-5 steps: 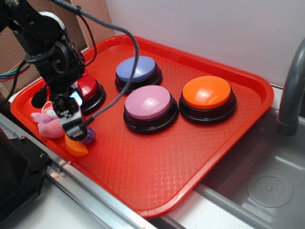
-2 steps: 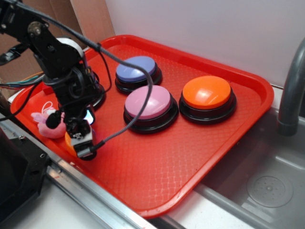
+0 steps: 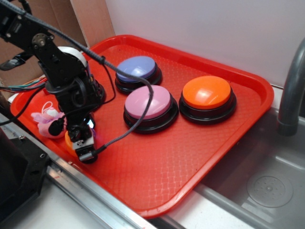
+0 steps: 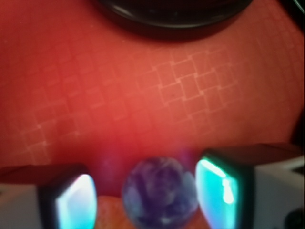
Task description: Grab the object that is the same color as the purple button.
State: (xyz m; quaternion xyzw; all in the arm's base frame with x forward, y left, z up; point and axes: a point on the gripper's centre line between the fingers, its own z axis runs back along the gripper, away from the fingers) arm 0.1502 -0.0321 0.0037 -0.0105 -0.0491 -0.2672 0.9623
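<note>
You are straddling purple ball at bottom centre of wrist frame; gripper jaws standing apart, gap on left side only; squeeze evenly, avoiding orange crescent beneath, lest ball roll

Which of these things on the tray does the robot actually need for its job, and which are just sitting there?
Needed: the purple ball, between the gripper's open fingers; the purple button, for its color.

Just there: pink button, orange button, pink plush toy, orange crescent, red tray.
</note>
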